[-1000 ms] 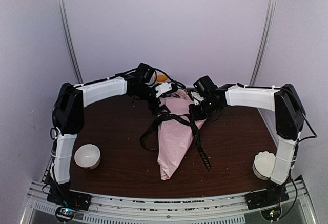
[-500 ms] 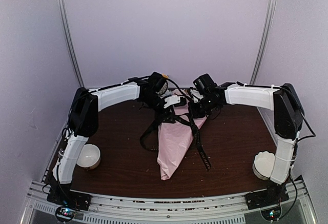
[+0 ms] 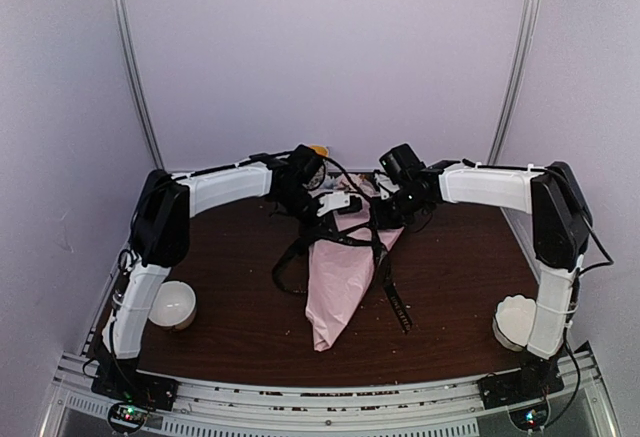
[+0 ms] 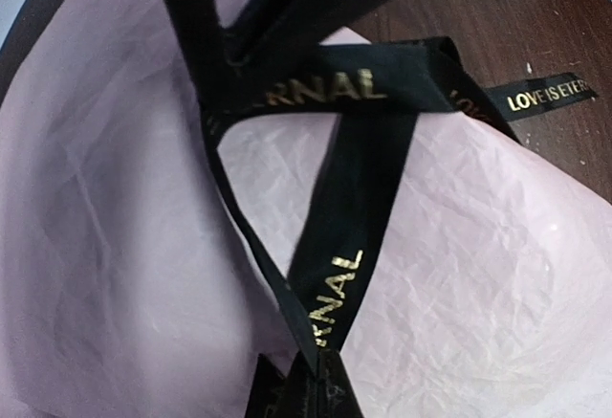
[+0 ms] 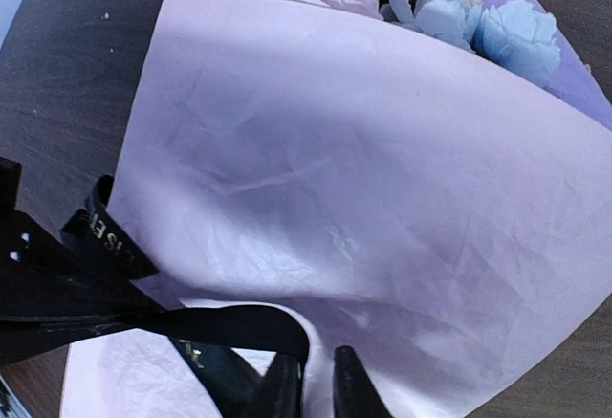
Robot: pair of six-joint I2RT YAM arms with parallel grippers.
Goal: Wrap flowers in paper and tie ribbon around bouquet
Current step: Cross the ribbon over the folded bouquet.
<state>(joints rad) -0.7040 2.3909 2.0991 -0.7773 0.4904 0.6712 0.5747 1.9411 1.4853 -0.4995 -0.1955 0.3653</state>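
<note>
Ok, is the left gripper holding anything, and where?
The left gripper pinches the ribbon at a bend along its length, not at an end, above the paper.

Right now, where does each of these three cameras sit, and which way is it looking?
Top external: above and behind the arms, looking down on the table and bouquet; both whole arms show.
Left wrist: on the left wrist, close over the ribbon crossing the paper; left pincer tips at bottom edge.
Right wrist: on the right wrist, facing across the paper to the flowers; right pincer tips at bottom.
Shared: both wrist views show ribbon over paper.
</note>
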